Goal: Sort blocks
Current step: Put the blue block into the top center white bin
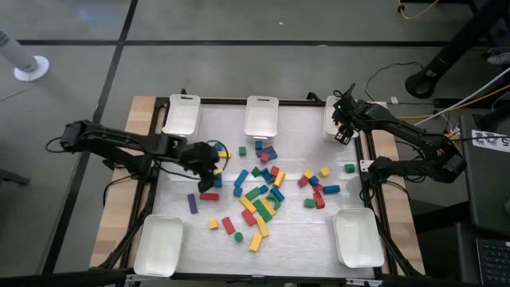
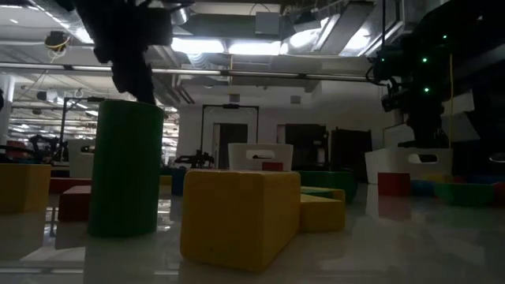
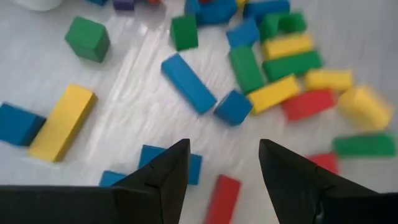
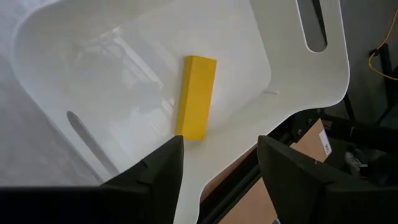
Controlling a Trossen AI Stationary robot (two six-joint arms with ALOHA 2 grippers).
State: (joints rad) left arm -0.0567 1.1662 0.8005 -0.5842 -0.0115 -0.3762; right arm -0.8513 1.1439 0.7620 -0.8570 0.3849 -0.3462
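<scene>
With a yellow bar [image 4: 196, 96] lying in the far right tray [image 4: 124, 74] under the right gripper [image 4: 221, 165], its fingers apart and empty, lift straight clear, while the left gripper [image 3: 221, 171], fingers open and empty, hovers over the blocks [image 1: 263, 191] left of the table's middle.

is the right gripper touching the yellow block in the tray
Apart. The right wrist view shows the right gripper open, the yellow block lying free in the tray.

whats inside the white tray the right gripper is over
One yellow bar block lies on the floor of the white tray, under the open right gripper. No other block shows; the fingers cover part of the tray's near edge.
</scene>
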